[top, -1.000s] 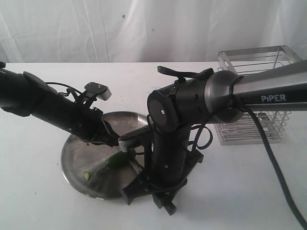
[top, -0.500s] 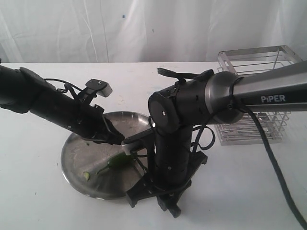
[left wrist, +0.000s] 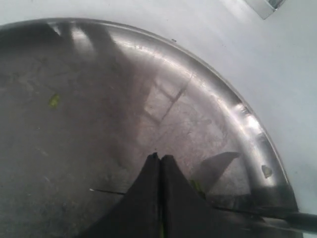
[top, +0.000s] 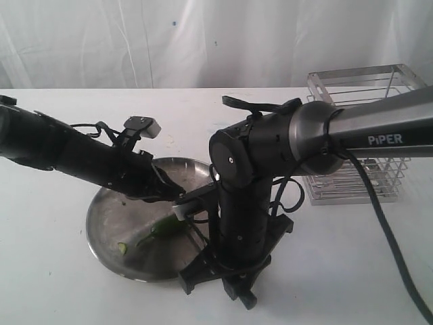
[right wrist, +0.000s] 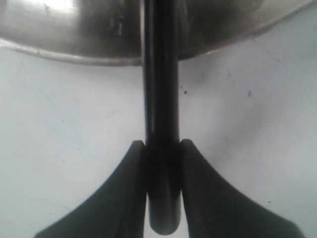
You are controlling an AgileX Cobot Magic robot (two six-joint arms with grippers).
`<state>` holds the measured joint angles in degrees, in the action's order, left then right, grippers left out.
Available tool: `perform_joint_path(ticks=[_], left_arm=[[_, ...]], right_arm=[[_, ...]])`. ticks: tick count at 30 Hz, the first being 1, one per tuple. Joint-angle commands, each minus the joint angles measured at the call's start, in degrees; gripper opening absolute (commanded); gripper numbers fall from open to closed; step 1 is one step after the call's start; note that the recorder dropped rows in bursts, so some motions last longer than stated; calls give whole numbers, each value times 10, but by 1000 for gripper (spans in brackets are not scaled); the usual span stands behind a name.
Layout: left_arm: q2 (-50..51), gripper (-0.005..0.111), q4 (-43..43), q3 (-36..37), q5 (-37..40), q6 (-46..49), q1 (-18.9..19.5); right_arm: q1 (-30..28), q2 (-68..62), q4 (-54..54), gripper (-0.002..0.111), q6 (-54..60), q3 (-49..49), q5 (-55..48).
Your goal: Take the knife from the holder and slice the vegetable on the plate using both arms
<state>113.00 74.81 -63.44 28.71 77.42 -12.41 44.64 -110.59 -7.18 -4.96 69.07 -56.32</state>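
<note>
— One question first: where's the vegetable [top: 166, 228]?
— Outside view: on the plate [top: 101, 210]. It's small and probably rolls, so I'd pin its stem end.
— Left wrist?
— My left pincer [left wrist: 159, 163] is closed, empty.
— Right wrist?
— My right pincer [right wrist: 162, 148] clamps the knife [right wrist: 161, 74] by its slim, stiff handle.

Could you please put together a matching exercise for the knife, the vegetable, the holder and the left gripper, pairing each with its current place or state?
Things:
1. knife
2. vegetable
3. holder
4. left gripper

Places or states:
A. lying on the plate
B. shut, above the plate
C. standing on the table, away from the plate
D. clamped in the right gripper

Pairs: 1-D, 2-A, 3-C, 4-B.
</note>
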Motion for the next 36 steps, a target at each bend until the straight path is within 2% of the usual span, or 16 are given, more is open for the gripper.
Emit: perform_joint_path(ticks=[1, 5, 7, 13, 16, 23, 28, 36], left_arm=[[18, 0, 18, 1, 4, 10, -3], [26, 0, -22, 1, 4, -1, -3], [26, 0, -64, 1, -2, -41, -3], [26, 0, -277, 1, -23, -186, -3], [26, 0, -343, 1, -23, -233, -3], [9, 0, -326, -14, -25, -236, -3], [-40, 0, -269, -46, 3, -236, -3], [-76, 0, -263, -23, 30, -235, -3]], right_arm=[[-1, -1, 3, 0, 3, -2, -3], [-1, -1, -3, 0, 22, 2, -29], [-1, -1, -14, 0, 39, 11, -71], [-1, -1, -22, 0, 50, 11, -101], [-1, -2, -21, 0, 50, 11, -99], [-1, -5, -16, 0, 50, 11, -104], [-1, -3, -1, 0, 50, 11, -106], [-13, -3, 9, 0, 50, 36, -117]])
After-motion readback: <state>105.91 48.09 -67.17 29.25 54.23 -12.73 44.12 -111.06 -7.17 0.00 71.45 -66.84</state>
